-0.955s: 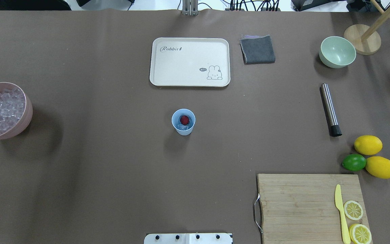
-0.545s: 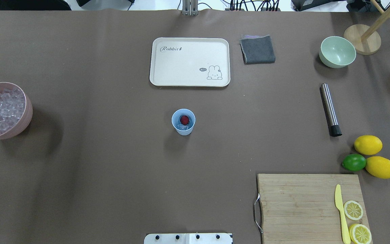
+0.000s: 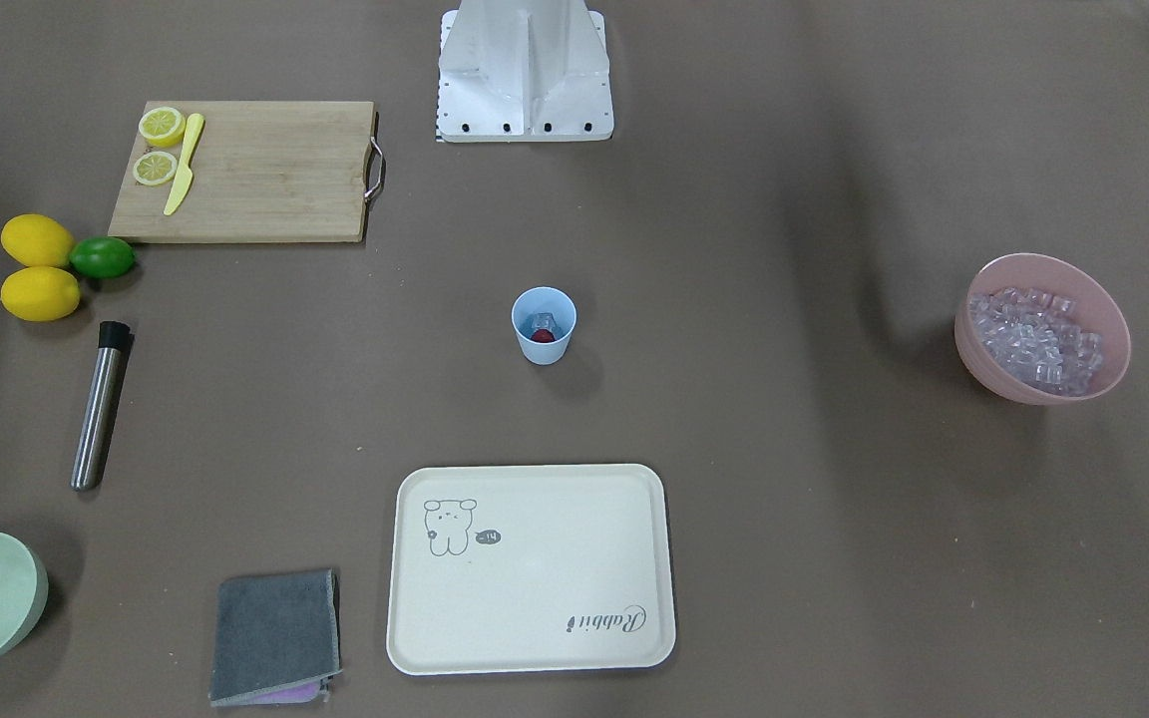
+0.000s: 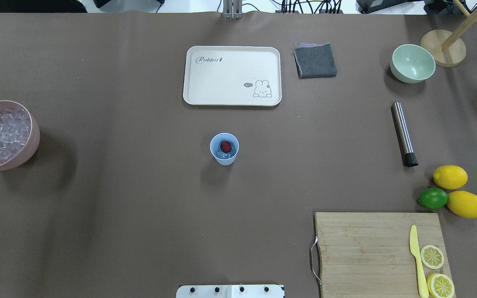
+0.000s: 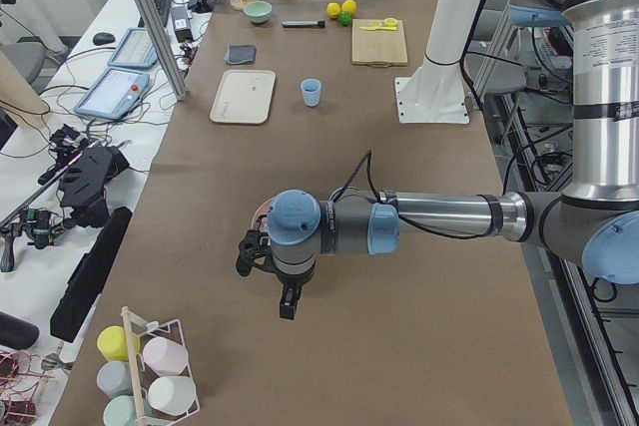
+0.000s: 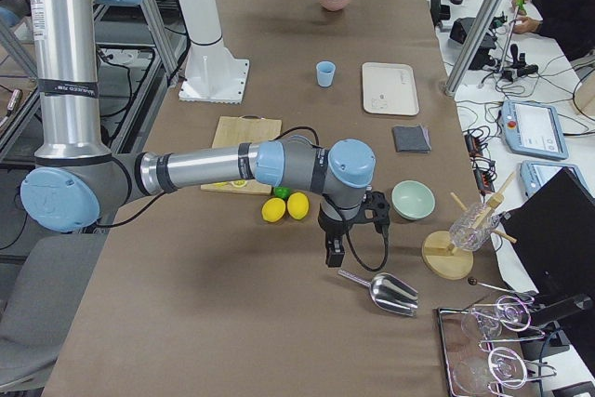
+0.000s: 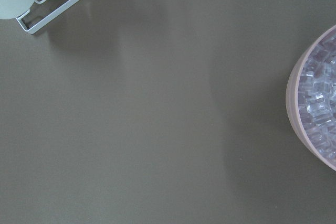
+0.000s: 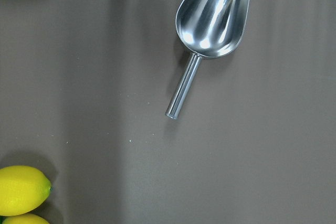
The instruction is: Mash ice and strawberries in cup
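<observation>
Cup [image 4: 224, 149] at table centre, strawberry [image 4: 225, 146] and ice [image 4: 223, 156] inside. Muddler [image 4: 403, 133] at cup's 3 o'clock, long axis 12-to-6, nearer right gripper [image 6: 336, 246]. Left gripper [image 5: 286, 293] far. Jaw states: cannot tell.

Long table [image 5: 399, 276] under brown paper cover, creases faint. White side bench [image 5: 60, 137] along left edge in exterior left view, carrying tablets [image 5: 112, 92], cables, dark gear. Aluminium frame post [image 5: 150, 22] between bench and table. Grey floor lower left of exterior right view. Lighting even, shadows soft.
</observation>
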`<action>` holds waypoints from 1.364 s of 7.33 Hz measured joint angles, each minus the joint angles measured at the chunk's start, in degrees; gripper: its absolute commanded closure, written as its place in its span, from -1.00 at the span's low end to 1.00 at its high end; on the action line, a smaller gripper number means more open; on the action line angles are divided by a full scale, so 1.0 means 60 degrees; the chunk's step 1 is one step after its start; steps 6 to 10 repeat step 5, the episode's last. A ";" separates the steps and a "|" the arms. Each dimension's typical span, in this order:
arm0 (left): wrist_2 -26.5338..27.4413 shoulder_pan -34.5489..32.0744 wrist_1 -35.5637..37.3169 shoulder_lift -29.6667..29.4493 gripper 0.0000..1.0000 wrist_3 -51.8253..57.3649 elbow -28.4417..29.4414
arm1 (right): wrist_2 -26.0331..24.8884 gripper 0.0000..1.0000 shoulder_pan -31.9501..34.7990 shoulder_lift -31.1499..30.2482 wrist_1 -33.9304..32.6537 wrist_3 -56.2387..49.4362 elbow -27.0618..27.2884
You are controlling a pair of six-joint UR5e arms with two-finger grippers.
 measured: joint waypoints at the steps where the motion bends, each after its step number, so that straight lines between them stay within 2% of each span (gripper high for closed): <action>1: -0.0002 -0.0012 -0.0003 0.0034 -0.96 0.0003 -0.0155 | -0.0022 -1.00 -0.0005 -0.0020 0.0034 -0.0049 -0.0089; 10: 0.0002 -0.0029 0.0048 0.0074 -0.96 0.0005 -0.0362 | -0.0016 -1.00 -0.0010 -0.0174 0.0139 -0.0170 -0.0326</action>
